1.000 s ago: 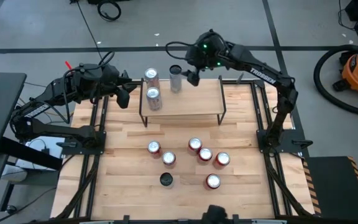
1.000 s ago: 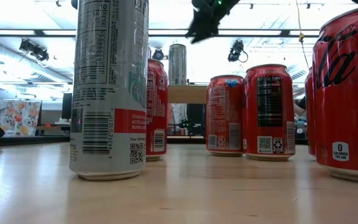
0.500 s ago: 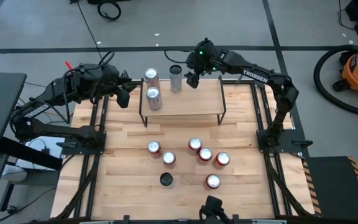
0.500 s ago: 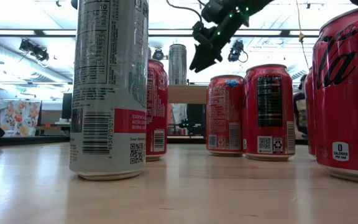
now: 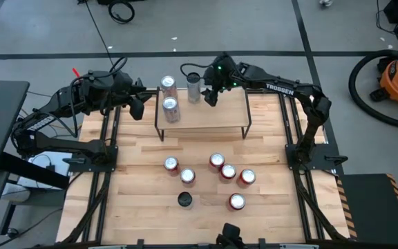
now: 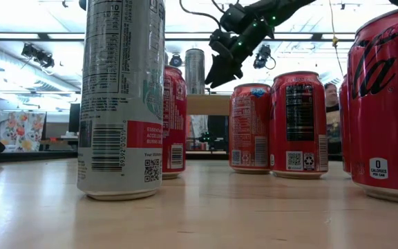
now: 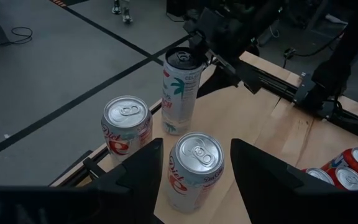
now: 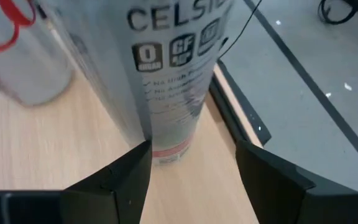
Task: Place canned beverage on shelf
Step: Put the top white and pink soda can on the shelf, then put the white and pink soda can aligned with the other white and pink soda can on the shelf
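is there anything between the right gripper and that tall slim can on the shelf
Nothing visible. The right gripper is right beside the tall slim can on the shelf, which shows between its open fingers in the wrist view. The two Diet Coke cans stand on the can's far side.

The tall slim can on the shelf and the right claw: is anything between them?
No. In the right wrist view, the tall slim can stands on the shelf just beyond the right gripper, bare wood between.

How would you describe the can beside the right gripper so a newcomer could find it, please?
Find the shelf at the table's far end. Three cans stand at its left end; it is the tall slim can, nearest the right gripper, beside two shorter cans.
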Robot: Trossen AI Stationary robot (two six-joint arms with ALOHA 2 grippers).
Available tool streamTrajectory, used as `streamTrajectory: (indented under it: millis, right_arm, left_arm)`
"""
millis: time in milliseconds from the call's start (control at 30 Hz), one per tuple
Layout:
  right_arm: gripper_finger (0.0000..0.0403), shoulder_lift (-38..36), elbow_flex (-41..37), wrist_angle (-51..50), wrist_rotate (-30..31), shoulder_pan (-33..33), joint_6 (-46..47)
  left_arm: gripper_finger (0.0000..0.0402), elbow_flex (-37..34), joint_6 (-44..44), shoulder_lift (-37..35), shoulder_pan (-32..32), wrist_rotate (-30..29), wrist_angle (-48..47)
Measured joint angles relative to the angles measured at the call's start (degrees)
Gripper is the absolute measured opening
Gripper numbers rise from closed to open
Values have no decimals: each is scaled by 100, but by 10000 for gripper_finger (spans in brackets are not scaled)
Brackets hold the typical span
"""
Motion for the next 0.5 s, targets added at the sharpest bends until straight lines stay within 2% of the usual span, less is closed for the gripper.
streamTrajectory:
  millis: [233,433,500]
  right_arm:
    - [243,0,0,109,2,-5,59]
    - [242,-114,363,-1533,11,168,138]
    - [240,-235,409,-1809,31,340,114]
  left_arm:
    - [198,0,-23,0,1,0,0]
    - [198,0,-418,0,-21,585,5]
    - [198,-2,-466,0,-154,658,81]
